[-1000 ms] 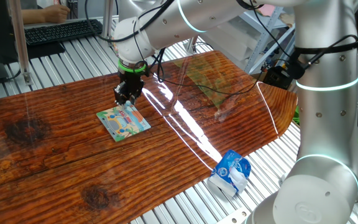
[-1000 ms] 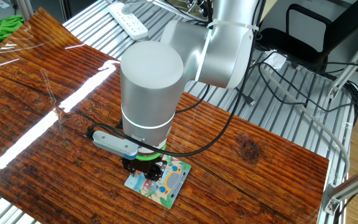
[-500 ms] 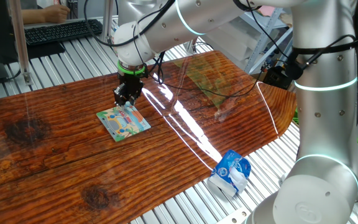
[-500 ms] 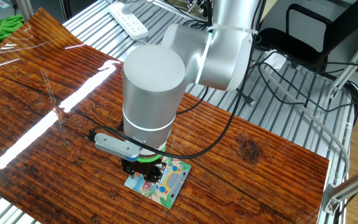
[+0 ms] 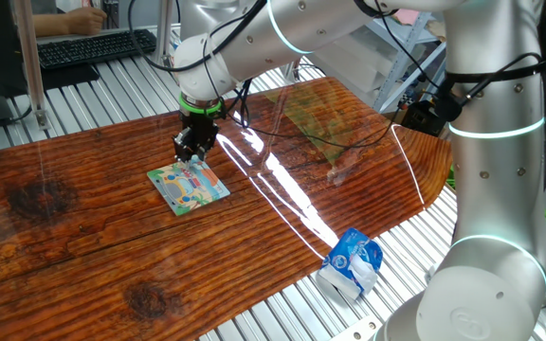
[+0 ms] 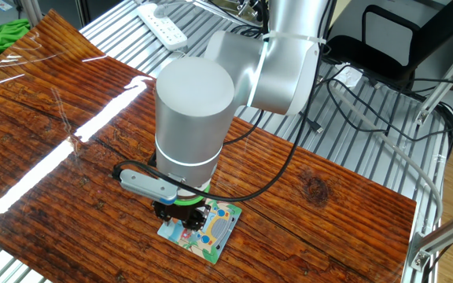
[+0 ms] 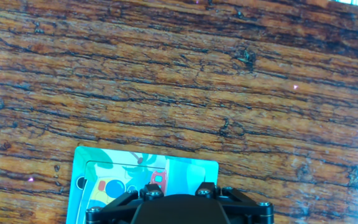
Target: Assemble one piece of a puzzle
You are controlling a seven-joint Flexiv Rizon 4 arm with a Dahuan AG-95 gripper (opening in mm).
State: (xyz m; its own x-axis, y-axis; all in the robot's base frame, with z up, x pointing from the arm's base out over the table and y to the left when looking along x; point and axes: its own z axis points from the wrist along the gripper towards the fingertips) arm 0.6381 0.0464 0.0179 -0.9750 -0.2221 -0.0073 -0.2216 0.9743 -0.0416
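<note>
The puzzle (image 5: 189, 185) lies flat on the wooden tabletop (image 5: 83, 237), a small square board with a teal border and a bright cartoon picture; in the hand view its upper edge and part of the picture show just above the dark body of the hand (image 7: 135, 180); the piece itself cannot be made out in any view, being hidden or too small.

The fingers (image 5: 194, 152) point straight down at the corner of the puzzle farthest from the tabletop's near edge in one fixed view; in the other fixed view they (image 6: 185, 222) stand over the puzzle (image 6: 215, 233) under the arm's thick grey wrist; whether they touch the board cannot be told, nor whether they are wide, narrow or holding anything, since the tips are hidden.

Well away from the puzzle, at the tabletop's near edge, lies a crumpled blue and white packet (image 5: 351, 262); beyond the puzzle, a white power strip (image 6: 162, 25) rests on the metal slats.
</note>
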